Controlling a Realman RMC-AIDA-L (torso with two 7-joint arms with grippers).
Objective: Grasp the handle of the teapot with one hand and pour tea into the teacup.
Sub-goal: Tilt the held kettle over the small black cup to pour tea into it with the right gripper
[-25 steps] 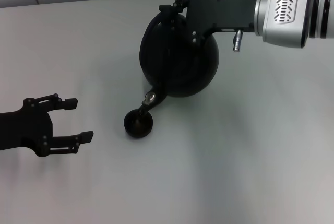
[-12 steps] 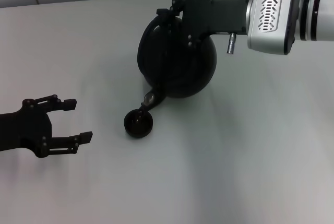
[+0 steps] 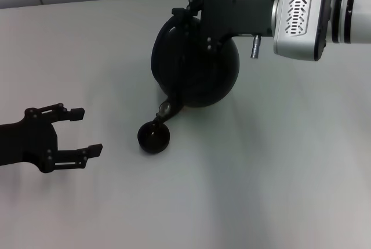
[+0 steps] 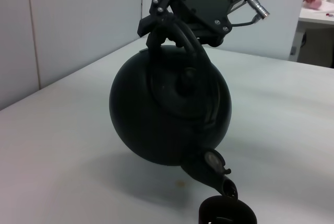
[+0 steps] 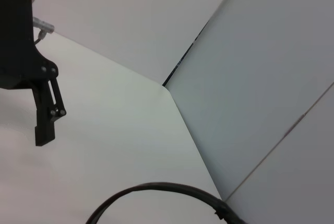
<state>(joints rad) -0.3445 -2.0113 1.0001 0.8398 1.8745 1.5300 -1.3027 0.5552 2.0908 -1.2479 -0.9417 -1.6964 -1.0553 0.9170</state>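
So this is right in the pouring step. The right gripper is clamped on the handle and has the teapot lifted off the table and tipped forward, over toward the far edge, roughly mid-width. You can see in the left wrist view that the pot hangs clear of the surface with its shadow underneath. The spout points down and sits just above the rim of the teacup, which stands on the table a bit nearer the middle, on the robot's left of the pot.

Can't make out any actual stream of tea or a level in the cup, so no idea how full it is. There's a small brownish spot on the table under the pot in the left wrist view, maybe a drip.

The left gripper is just parked near the left edge, fingers spread, holding nothing, well apart from the cup.

My guess for what's next: hold the spout lined up over that tiny cup, keep the tilt gentle, then rotate the pot back upright without dragging the spout off to the side, since the cup leaves little margin
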